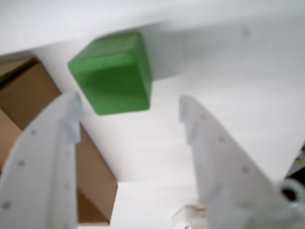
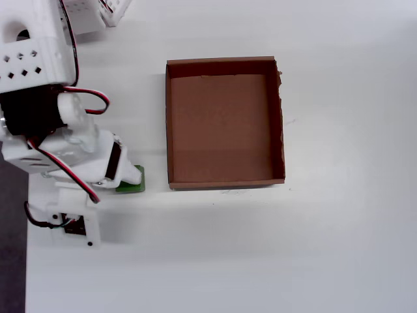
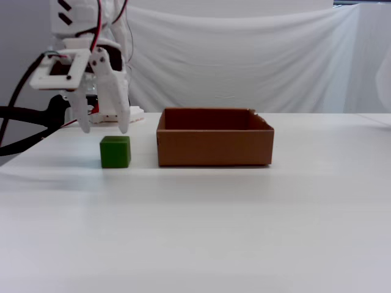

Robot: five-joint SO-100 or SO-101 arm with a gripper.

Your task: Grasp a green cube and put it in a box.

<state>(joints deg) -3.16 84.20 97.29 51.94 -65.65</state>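
The green cube (image 3: 115, 152) sits on the white table just left of the box (image 3: 214, 146) in the fixed view. My gripper (image 3: 104, 127) hangs open right above the cube, its fingertips a little higher than the cube's top. In the wrist view the cube (image 1: 113, 72) lies ahead of the open gripper (image 1: 128, 110), nearer the left finger, with the box (image 1: 28, 90) at the left. In the overhead view the arm covers most of the cube (image 2: 133, 187); the box (image 2: 225, 184) is empty.
The arm's base and red and black cables (image 2: 39, 78) fill the left side of the overhead view. A white block with holes (image 3: 119, 114) stands behind the gripper. A white cloth backdrop (image 3: 244, 55) hangs behind the table.
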